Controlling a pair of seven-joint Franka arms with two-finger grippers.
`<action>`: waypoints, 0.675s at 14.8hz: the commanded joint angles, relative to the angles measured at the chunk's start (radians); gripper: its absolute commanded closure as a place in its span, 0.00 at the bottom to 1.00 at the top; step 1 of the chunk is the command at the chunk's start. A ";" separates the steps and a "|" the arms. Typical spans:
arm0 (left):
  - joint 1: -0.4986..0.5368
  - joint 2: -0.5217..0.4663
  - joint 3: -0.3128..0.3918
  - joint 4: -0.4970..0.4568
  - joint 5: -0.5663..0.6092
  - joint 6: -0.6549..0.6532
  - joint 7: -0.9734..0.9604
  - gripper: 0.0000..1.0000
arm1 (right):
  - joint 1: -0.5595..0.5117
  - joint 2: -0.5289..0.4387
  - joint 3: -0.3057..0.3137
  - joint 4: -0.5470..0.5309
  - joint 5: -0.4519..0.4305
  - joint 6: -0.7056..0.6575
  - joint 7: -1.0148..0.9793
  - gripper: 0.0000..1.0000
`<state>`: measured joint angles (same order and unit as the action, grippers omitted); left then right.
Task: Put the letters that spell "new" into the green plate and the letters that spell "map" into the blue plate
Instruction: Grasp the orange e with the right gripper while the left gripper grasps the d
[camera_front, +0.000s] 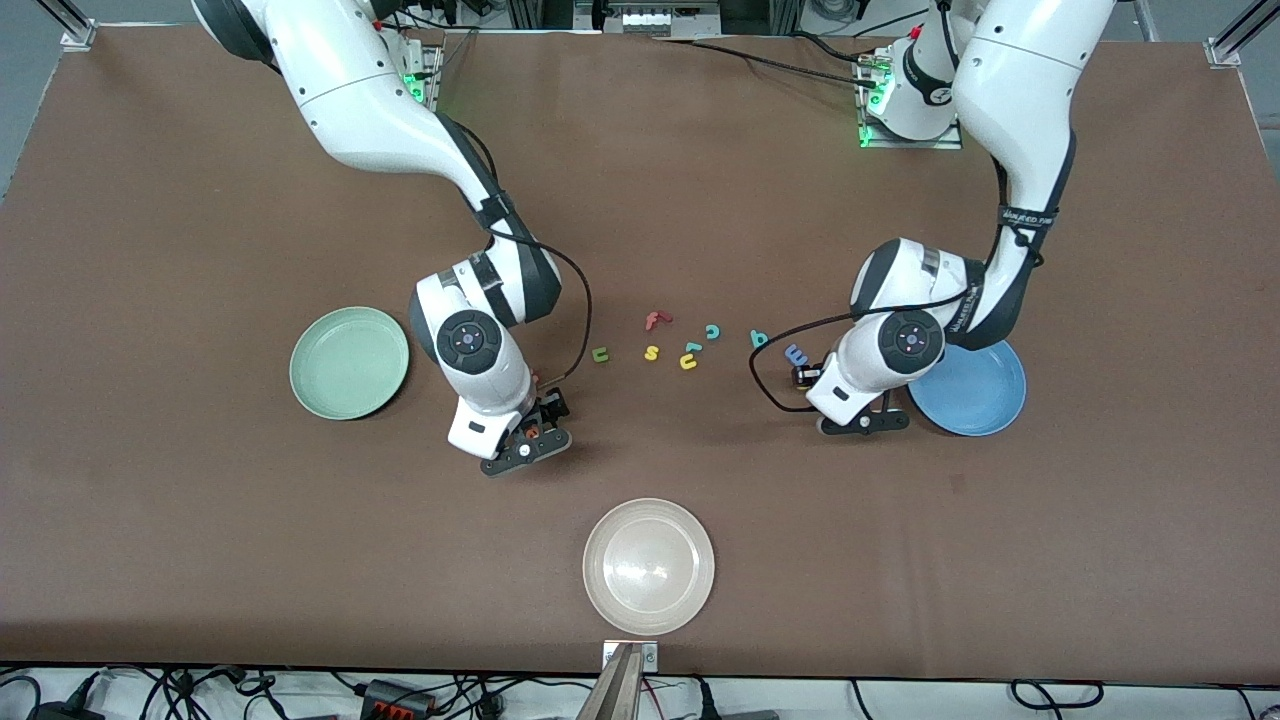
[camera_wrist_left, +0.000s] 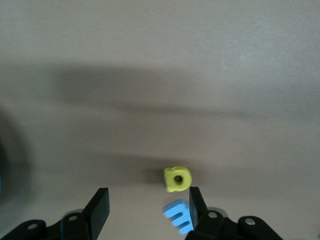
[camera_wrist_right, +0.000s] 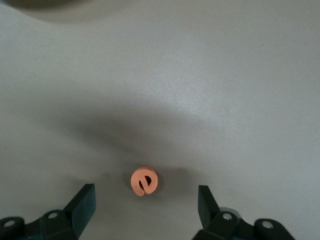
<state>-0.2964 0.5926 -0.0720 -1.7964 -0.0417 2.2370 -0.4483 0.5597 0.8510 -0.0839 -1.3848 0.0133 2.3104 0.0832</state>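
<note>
Your right pincer (camera_wrist_right: 145, 200) is wide open with the orange "e" (camera_wrist_right: 144, 181) lying flat on the counter (camera_front: 200, 560) dead center between its fingers. The left pincer (camera_wrist_left: 147, 207), open too, holds nothing: yellow "a" (camera_wrist_left: 177, 179) and blue "m" (camera_wrist_left: 178, 216) crowd one finger.

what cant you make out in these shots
- Pinkish-red "w": found in no view; maybe hidden under the right arm.
- Orange "e": in the front view mostly covered by the right gripper.
- Yellow "a": hidden in the front view by the left gripper.
- Blue plate: partly covered by the left arm.
</note>
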 joint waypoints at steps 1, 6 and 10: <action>-0.032 0.018 0.006 -0.001 -0.017 0.048 -0.047 0.27 | 0.005 0.029 -0.007 0.029 0.010 0.009 -0.003 0.18; -0.046 0.044 0.006 -0.008 -0.017 0.076 -0.067 0.29 | 0.005 0.059 0.001 0.029 0.011 0.035 0.026 0.25; -0.046 0.052 0.006 -0.006 -0.017 0.076 -0.067 0.41 | 0.002 0.060 0.015 0.029 0.010 0.032 0.023 0.40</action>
<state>-0.3352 0.6457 -0.0719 -1.7991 -0.0418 2.2995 -0.5093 0.5632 0.8984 -0.0754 -1.3830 0.0134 2.3444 0.0964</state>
